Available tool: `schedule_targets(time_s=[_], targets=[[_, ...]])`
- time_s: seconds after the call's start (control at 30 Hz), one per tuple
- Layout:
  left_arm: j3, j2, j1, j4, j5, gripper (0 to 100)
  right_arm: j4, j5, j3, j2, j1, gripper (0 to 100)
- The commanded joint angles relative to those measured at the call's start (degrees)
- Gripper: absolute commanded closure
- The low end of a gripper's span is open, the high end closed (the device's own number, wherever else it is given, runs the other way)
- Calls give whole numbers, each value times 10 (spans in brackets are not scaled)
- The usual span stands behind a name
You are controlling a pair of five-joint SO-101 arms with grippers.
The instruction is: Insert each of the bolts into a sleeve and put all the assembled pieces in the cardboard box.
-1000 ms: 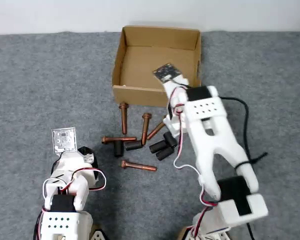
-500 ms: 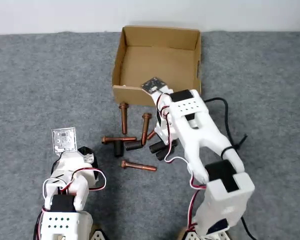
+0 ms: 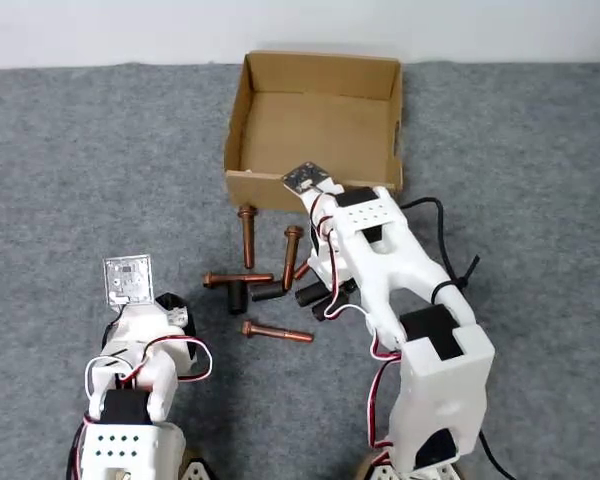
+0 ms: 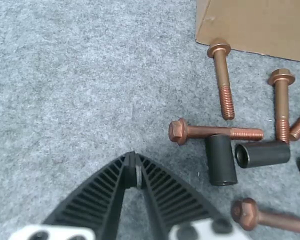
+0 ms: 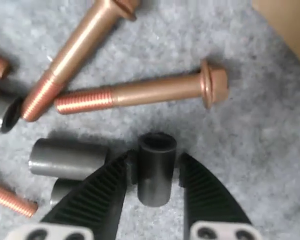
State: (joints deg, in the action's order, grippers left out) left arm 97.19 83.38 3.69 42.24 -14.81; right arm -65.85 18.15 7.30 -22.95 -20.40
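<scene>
Several copper bolts (image 3: 247, 235) and black sleeves (image 3: 237, 297) lie scattered on the grey mat in front of the cardboard box (image 3: 235, 130). My right gripper (image 5: 156, 160) is low over this pile, open, with a finger close on each side of one black sleeve (image 5: 155, 175) that lies on the mat. A bolt (image 5: 140, 92) lies just beyond that sleeve. From above, the right arm (image 3: 380, 250) covers the right part of the pile. My left gripper (image 4: 135, 167) is shut and empty, just above the mat short of a bolt (image 4: 215, 132) and a sleeve (image 4: 221, 159).
The box stands open at the back of the mat, with its front wall (image 4: 255, 25) just behind the bolts. Two more sleeves (image 5: 67, 157) lie beside the one between the right fingers. A loose bolt (image 3: 277, 331) lies nearest the arms' bases.
The right arm has swung from the box's front wall down and left onto the pile, and its gripper now straddles a sleeve. The left arm has kept still.
</scene>
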Motion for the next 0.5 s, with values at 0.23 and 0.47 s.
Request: schedule_targets(time_s=[0.23,0.47], targets=[[-4,2,3,2,-4,994,-73,1,-29,44,-12,991],[-4,2,3,2,-4,994,-189,-37,-30,185,-8,991]])
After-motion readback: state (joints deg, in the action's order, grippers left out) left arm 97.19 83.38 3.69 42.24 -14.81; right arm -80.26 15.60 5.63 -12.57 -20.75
